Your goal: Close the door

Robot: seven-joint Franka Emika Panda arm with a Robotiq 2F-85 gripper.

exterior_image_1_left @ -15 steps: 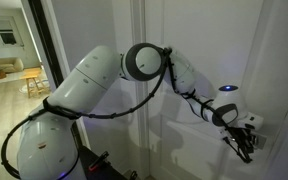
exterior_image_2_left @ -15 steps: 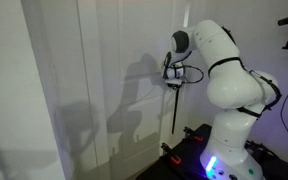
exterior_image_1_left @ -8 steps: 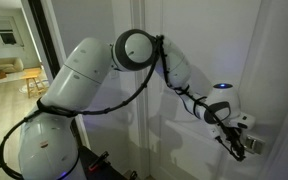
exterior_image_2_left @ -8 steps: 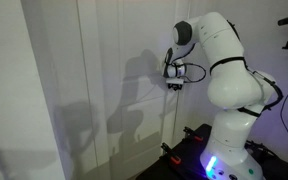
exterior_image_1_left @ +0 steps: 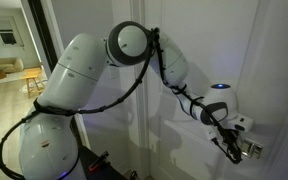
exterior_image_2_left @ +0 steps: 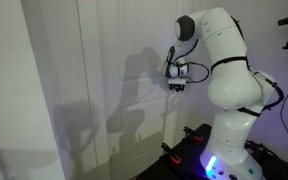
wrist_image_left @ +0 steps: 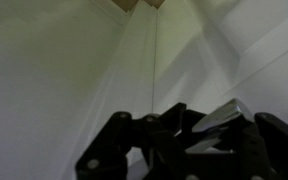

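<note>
**Panelled white door: closing, late stage**

Location: the door (exterior_image_1_left: 269, 50) stands straight ahead of the arm and fills part of both exterior views.

Hand (exterior_image_1_left: 234, 146): at the silver lever handle (exterior_image_1_left: 252, 149). In the wrist view the lever lies between my dark fingers (wrist_image_left: 119, 150). I cannot tell whether they clamp it or only sit around it.

Status: I see no open gap, so I judge the door at or near shut.

Outstanding: a final press home. Latch engagement is unconfirmed.

In an exterior view we locate the gripper (exterior_image_1_left: 234, 146) at the lever handle (exterior_image_1_left: 252, 149) on the door (exterior_image_1_left: 274, 60). The arm base (exterior_image_1_left: 39, 140) stands left of the door, and the doorway (exterior_image_1_left: 9, 50) lies farther left.
</note>
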